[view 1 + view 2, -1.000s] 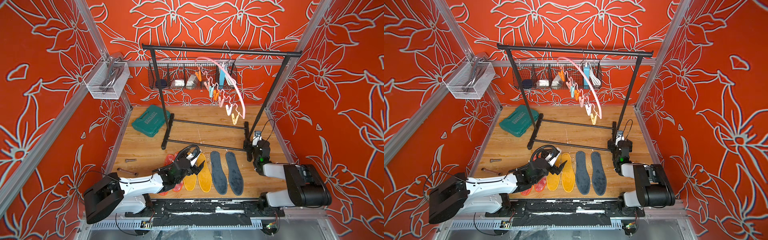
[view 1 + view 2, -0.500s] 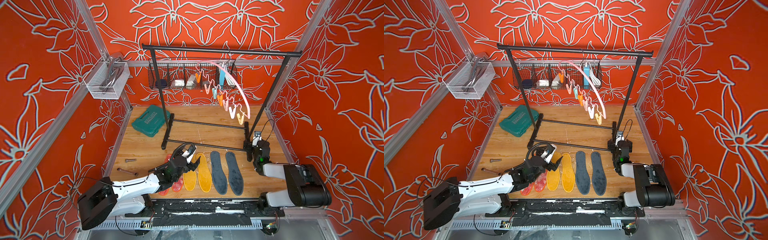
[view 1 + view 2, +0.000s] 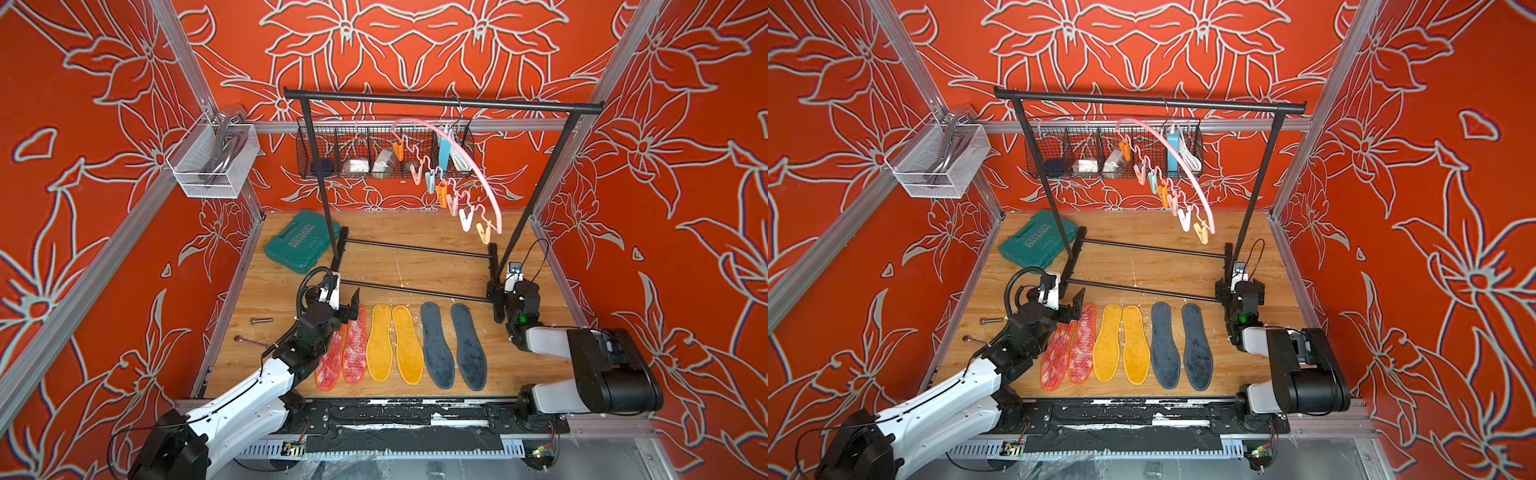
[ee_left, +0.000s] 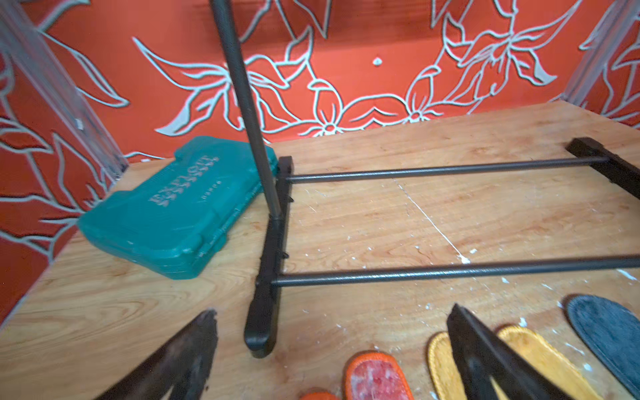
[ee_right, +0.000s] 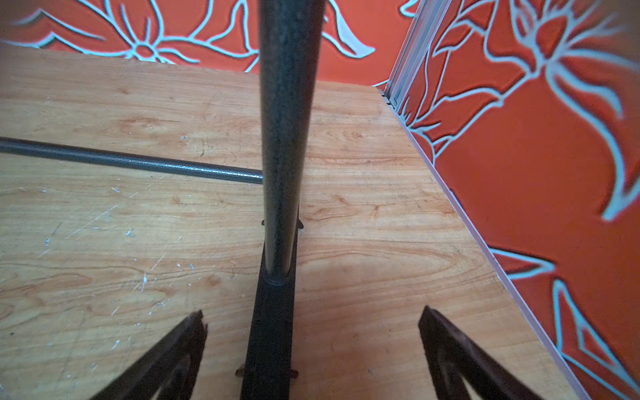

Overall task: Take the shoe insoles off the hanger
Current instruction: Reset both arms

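Six shoe insoles lie flat in a row on the wooden table in both top views: a red-white pair (image 3: pixel 355 349) (image 3: pixel 1081 349), a yellow pair (image 3: pixel 380 340), and a dark grey pair (image 3: pixel 436 345). My left arm covers part of the leftmost red insole (image 3: pixel 328 365). My left gripper (image 3: pixel 345 306) (image 4: pixel 332 311) is open and empty over the red pair's far tips (image 4: pixel 375 377). The pink hanger (image 3: pixel 494 208) (image 3: pixel 1209 216) hangs from the rack bar, and its pegs hold nothing. My right gripper (image 3: pixel 505 291) (image 5: pixel 311 311) is open astride the rack's right foot.
The black garment rack (image 3: pixel 440 102) spans the table, with floor bars just behind the insoles. A green tool case (image 3: pixel 301 245) lies at the back left. A bolt (image 3: pixel 261 320) and a wrench (image 3: pixel 249 341) lie near the left edge. Wire baskets (image 3: pixel 212 162) hang on the walls.
My left gripper has opened and drawn back to the left. The red insoles lie flat as before. The hanger has swung slightly. The right arm has not moved.
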You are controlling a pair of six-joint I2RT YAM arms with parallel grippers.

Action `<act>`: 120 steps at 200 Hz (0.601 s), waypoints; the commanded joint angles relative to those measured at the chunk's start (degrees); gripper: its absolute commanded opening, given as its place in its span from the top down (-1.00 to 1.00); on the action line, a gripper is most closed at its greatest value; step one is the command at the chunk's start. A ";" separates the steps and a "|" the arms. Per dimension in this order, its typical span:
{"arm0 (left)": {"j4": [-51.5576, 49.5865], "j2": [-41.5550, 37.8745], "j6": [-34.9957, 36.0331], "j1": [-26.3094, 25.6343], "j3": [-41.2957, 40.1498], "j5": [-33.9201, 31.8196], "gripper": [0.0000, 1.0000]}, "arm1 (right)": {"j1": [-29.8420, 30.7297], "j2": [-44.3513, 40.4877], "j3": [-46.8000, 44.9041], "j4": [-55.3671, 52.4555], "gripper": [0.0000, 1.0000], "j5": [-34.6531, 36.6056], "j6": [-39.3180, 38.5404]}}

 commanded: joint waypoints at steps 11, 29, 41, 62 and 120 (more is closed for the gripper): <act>-3.37 -5.07 -5.64 9.91 -2.44 1.28 -0.97 | -0.41 -0.09 0.62 -0.42 -0.99 0.84 0.94; -2.99 -8.95 -7.79 14.82 -4.23 8.02 -0.97 | -0.34 -0.09 0.63 -0.40 -0.99 0.84 0.84; -2.99 -10.87 -9.66 16.73 -5.08 7.42 -0.97 | -0.30 -0.02 0.66 -0.36 -0.99 0.88 0.86; -4.05 -14.38 -10.61 19.01 -5.42 4.24 -0.97 | -0.33 0.00 0.67 -0.48 -0.99 0.93 0.82; -6.69 -14.99 -9.77 23.04 -4.14 -13.31 -0.97 | -0.11 0.00 0.72 -0.49 -0.99 1.10 0.67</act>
